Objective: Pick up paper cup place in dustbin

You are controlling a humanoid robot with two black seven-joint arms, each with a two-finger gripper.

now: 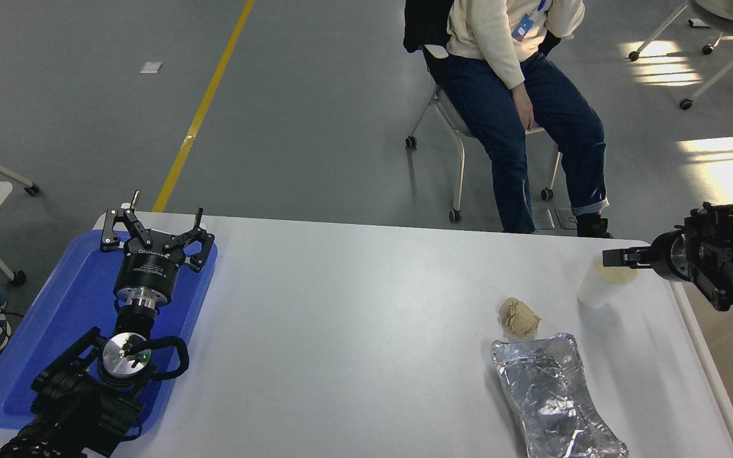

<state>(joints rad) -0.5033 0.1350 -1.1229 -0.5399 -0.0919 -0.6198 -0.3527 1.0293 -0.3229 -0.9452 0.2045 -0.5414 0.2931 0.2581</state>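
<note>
Nearest, at five o'clock on the white counter (pixel 354 331), lies a crumpled foil tray (pixel 551 401), with a tan paper wad (pixel 519 317) just beyond its far end. At seven o'clock the left arm is parked over a blue tray (pixel 42 343), its claw (pixel 152 224) spread wide and holding nothing. Farther back, toward three o'clock, the cup (pixel 597 289) stands upright near the counter's far right corner, rim up, cream inside showing. The right claw (pixel 618 257) reaches in from the right edge and sits over the cup's rim, a dark finger lying across the opening; whether it is spread or pinching I cannot tell. The bin (pixel 700 346) runs along the counter's right side, only its white rim and some tan inside visible. At twelve o'clock, beyond the counter, a person (pixel 519 95) sits on a wheeled chair (pixel 452 137).
</note>
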